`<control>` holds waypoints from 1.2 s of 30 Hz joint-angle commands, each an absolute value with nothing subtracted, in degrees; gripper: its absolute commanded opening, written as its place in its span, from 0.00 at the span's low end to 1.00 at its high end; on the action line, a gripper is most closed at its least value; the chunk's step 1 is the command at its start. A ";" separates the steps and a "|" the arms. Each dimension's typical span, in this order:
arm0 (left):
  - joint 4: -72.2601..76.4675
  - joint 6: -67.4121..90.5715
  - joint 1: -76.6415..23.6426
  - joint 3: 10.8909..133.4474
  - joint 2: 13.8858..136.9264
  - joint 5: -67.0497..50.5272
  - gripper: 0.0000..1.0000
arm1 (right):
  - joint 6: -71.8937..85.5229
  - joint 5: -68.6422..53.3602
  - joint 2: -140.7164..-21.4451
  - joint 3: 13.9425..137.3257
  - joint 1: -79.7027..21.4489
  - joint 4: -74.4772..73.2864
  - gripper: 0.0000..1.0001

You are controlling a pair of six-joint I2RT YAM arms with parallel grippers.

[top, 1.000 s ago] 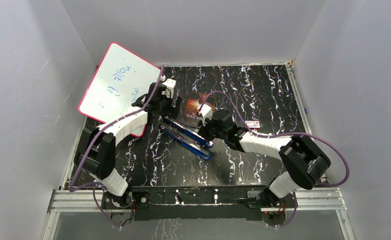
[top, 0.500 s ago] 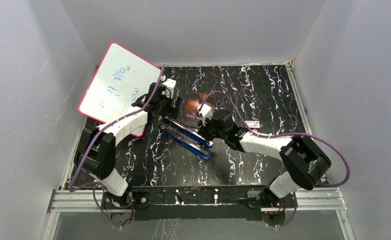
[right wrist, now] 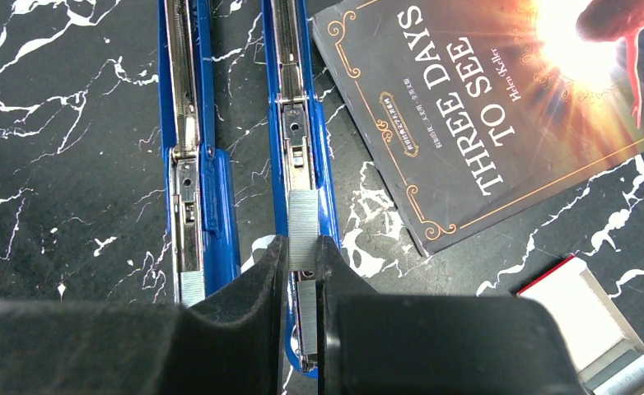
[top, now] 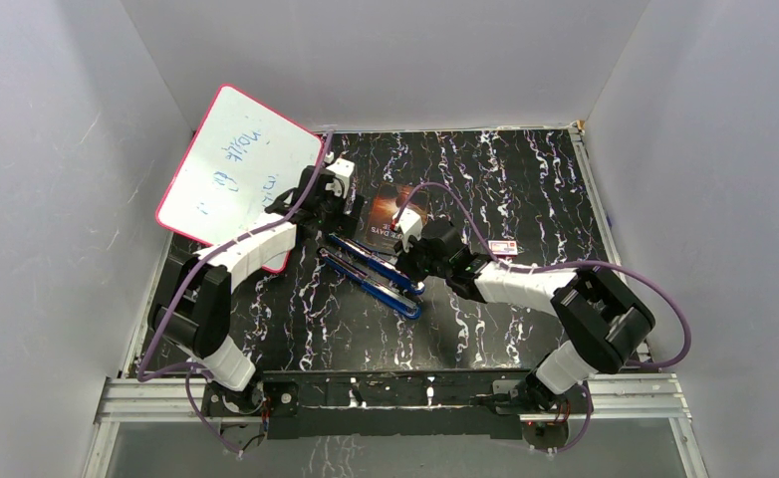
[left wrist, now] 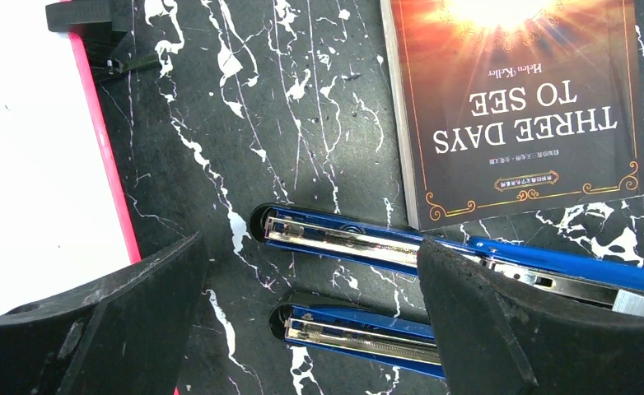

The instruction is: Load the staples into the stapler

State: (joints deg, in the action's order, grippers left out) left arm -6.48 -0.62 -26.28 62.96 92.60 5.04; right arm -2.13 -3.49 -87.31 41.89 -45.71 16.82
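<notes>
A: Where's the strip?

B: Staples are pinched in the right gripper, fingers pressed onto the near end. The rest pokes forward over the open channel of the stapler beside the book. Can't tell if it's seated or just above the channel.

A: Left side?

B: Left gripper is spread wide and holds nothing. It hovers over the ends of the stapler and the second stapler, near the whiteboard.

A: How will it handle?

B: My read is very light, thin, and stiff lengthwise but brittle. A glued strip probably snaps if bent or twisted. Smooth metal, so likely slippery. Side pinch on the legs looks right: mild squeeze, strip parallel to the channel. The end grip leaves an overhang, but a mid grip would likely foul the channel walls.
</notes>
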 commanded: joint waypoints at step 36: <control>-6.78 -1.77 -27.33 62.40 92.06 6.56 0.97 | -0.19 -3.83 -91.31 46.49 -45.53 17.19 0.00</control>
